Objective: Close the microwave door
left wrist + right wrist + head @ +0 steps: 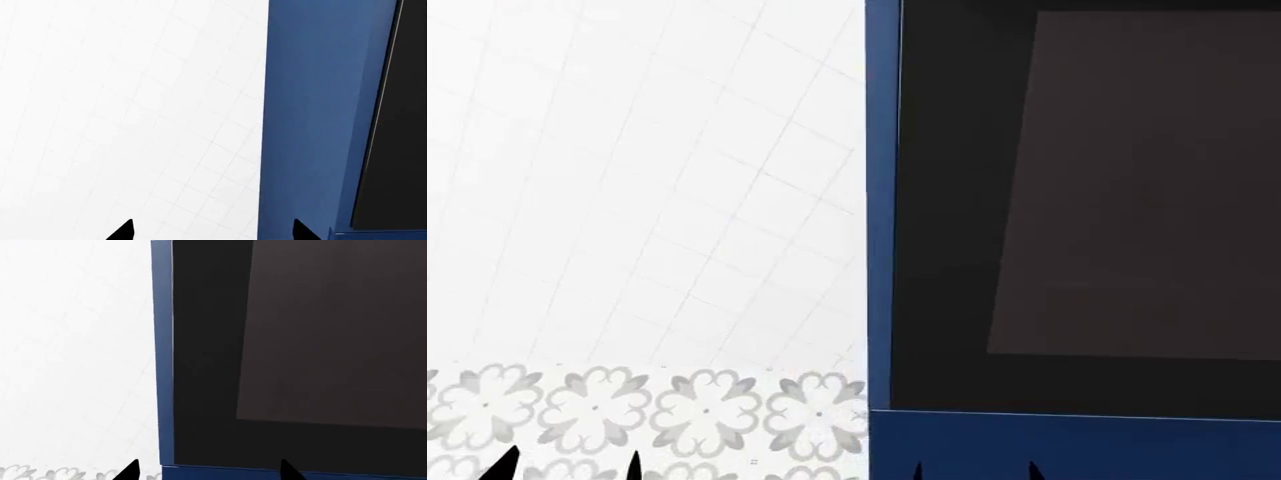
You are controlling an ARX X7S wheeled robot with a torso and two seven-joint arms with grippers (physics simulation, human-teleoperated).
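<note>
White tiled wall [641, 180] stood behind the blue microwave [882, 250], whose dark door [1094, 200] filled the head view's right side. Both grippers, the left [212, 231] and the right [208, 471], showed spread tips nearby; the approach seemed underway, and next a push on the door.

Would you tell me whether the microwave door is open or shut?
Shut: the dark microwave door fills the views, and no gap or hinge edge shows.
</note>
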